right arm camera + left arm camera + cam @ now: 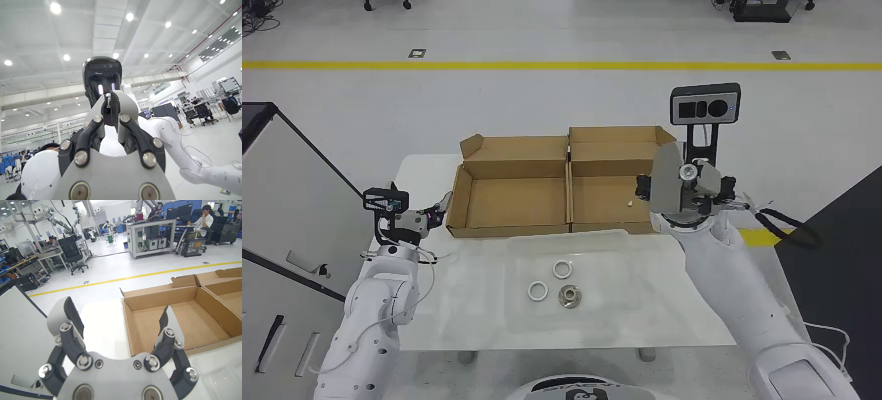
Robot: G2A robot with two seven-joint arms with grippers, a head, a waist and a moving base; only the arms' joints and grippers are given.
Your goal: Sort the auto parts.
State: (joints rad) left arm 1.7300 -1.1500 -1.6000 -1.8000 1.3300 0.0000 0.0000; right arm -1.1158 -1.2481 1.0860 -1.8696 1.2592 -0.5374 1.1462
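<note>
Three parts [568, 295] in tray [602, 290], bolt [108, 100] in fingers [114, 107]

Left box [510, 200] and right box [607, 205] stand side by side on far desk [427, 170], tops open; upright walls block sideways entry. Left claw [118, 313], spread wide, sits just outside left box's outer wall. Right claw [110, 96], pinching a bolt [108, 100], hangs over right box's outer wall. Tray [532, 240] in front: rings [563, 268] and metal part [569, 295] bunched mid-floor
</note>
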